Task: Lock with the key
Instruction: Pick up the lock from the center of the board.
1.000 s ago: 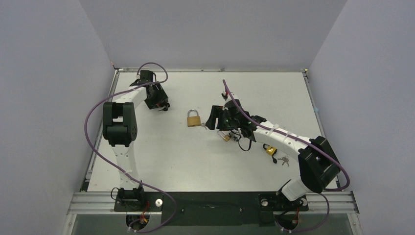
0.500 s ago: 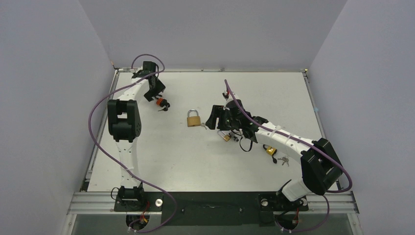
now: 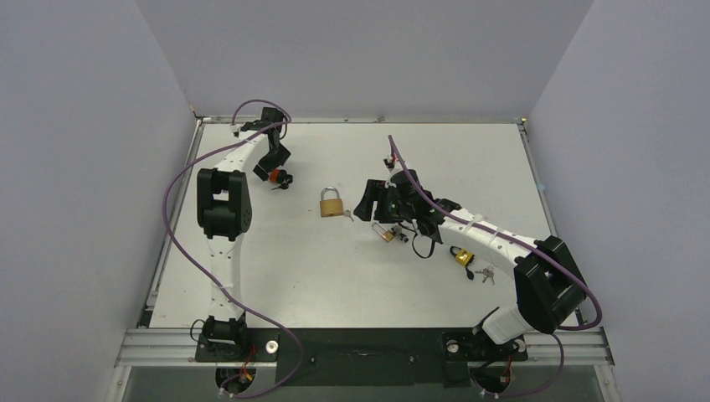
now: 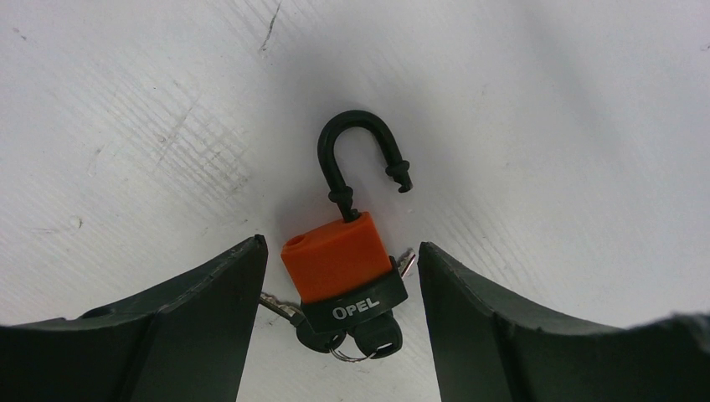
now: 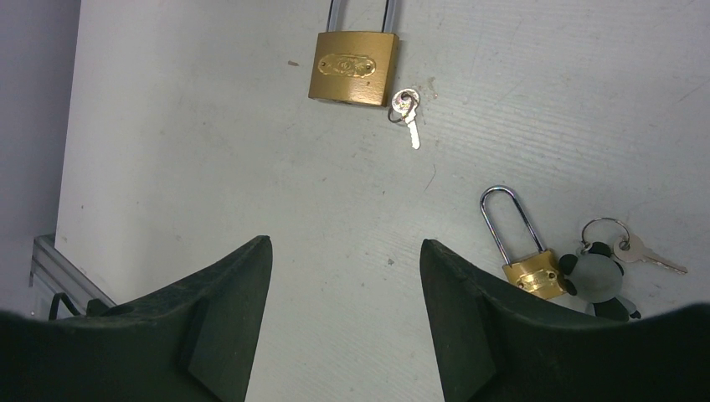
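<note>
Looking down on a white tabletop (image 3: 352, 276) carrying four padlocks with their keys. Reaching in from the near edge with both arms, stretching the left arm (image 3: 222, 209) to the far left and bending the right arm (image 3: 494, 243) towards the middle. Hanging the left hand (image 3: 273, 169) low over the orange lock (image 4: 339, 255), with fingers (image 4: 209, 318) apart and clamping nothing, one on each side of the lock's body and not touching it. Aiming the right hand (image 3: 362, 205), likewise apart and empty, at the big brass lock (image 5: 353, 67) lying well ahead of it near mid-tabletop, with a loose key (image 5: 409, 113) just beside that body and a small brass lock (image 5: 529, 272) at the lower right of that wrist view.

Finding the orange lock lying flat at the far left, long axis running straight away from the left wrist and leaning slightly, black shackle (image 4: 356, 151) leading and swung open, free end hanging clear of the body. Spotting a key bunch (image 4: 368, 339) tucked under the black base at the near end, probably with one key sitting in the keyhole, though hiding too much for telling.

Judging the orange lock as the piece being worked, with the left hand by far the nearer and straddling the body across its short axis. Expecting a closing there to be pinching the sides while leaving shackle and keys free for pressing home and turning.
</note>
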